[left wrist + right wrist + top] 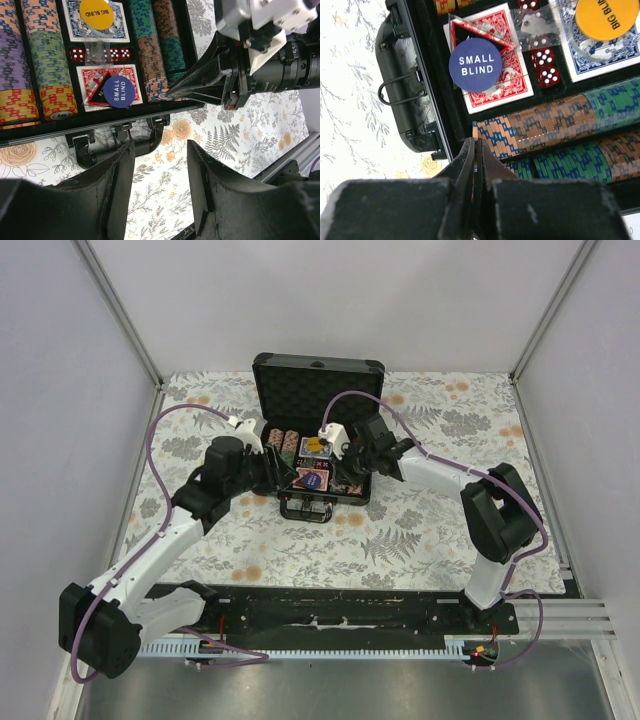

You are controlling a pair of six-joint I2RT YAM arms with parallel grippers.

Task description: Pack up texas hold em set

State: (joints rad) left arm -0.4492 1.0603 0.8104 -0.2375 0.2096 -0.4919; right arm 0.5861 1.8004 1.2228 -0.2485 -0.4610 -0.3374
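The black case (318, 376) lies open at mid table, lid standing up, handle (308, 510) toward me. Its base holds rows of striped poker chips (560, 125), a red deck (514, 67) under a blue SMALL BLIND button (475, 65) and a triangular button, red dice (546, 66), and a blue deck (600, 56) under a yellow BIG BLIND button (606, 17). My right gripper (476, 142) is shut and empty at the near end of a chip row. My left gripper (160, 165) is open and empty above the tablecloth, just in front of the handle (115, 145).
The floral tablecloth (420, 530) covers the table, with white walls on three sides. The right arm's wrist and camera (270, 55) hang close beside the left gripper at the case's front right corner. A metal rail (330, 615) runs along the near edge.
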